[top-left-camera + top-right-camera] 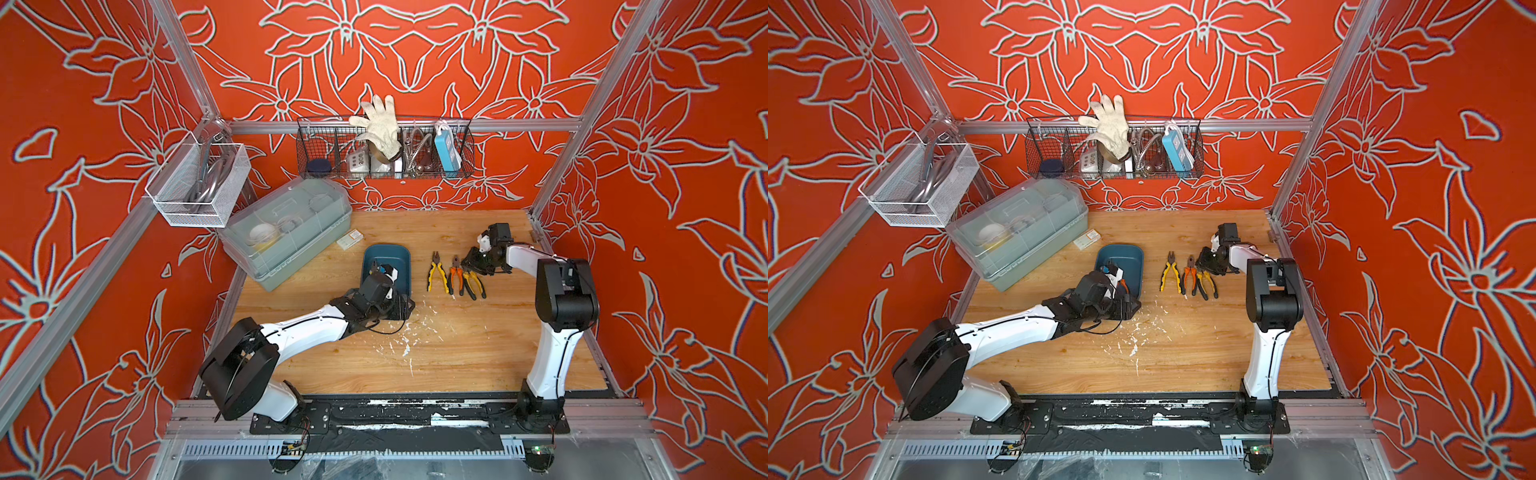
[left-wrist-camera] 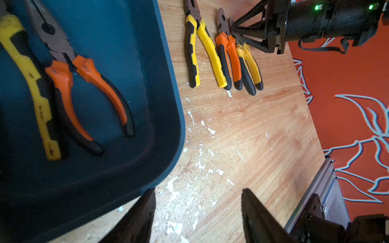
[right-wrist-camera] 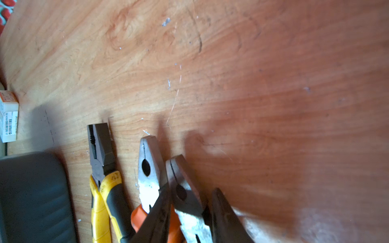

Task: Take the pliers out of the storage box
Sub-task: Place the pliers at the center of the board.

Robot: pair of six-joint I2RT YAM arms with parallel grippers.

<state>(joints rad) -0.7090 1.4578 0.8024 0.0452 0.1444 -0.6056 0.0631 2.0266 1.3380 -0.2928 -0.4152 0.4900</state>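
Left wrist view, writing: raised marks run along the yellow-handled pliers (image 2: 35, 88), too blurred to read.
Right wrist view, writing: the small white carton (image 3: 9, 117) has an orange label and dark print, too small to make out. A stamped mark on the grip of the yellow-and-black combination pliers (image 3: 101, 151) is not legible.
Brands: none readable in any view.
Left gripper (image 2: 197, 190): part open and holding nothing. Only bare table (image 2: 252, 136) shows between the fingers (image 2: 139, 216), and one finger sits just beside a corner of the storage box (image 2: 166, 88).
Right gripper (image 3: 192, 188): the jaws stand narrowly apart on either side of the metal head of the amber-handled pliers (image 3: 183, 189), which lie flat on the table. Whether they are pressing on the head cannot be told.
Pliers, count: five.
Pliers in the box: two, the long-nose pliers (image 2: 63, 84) with orange-and-black handles and the yellow-handled pliers beside them.
Pliers on the table: three in a close row, handles roughly parallel: the yellow-and-black combination pliers, the orange-and-black combination pliers (image 2: 229, 54) and the amber-handled pliers. The last two touch.
Storage box, place: in both top views it is near the middle of the frame on the table, with the row of three to its right, apart from it.
Carton, place: just beyond the box's far corner in a top view (image 1: 350, 240).
Grippers, count: two.
Wire baskets, count: two. A white mesh basket (image 1: 199, 187) is at upper left, and a black wire basket (image 1: 386, 166) is at upper centre with a white work glove (image 1: 378, 124) sticking out.
Lidded containers, count: one translucent grey container (image 1: 291, 224), left of the box.
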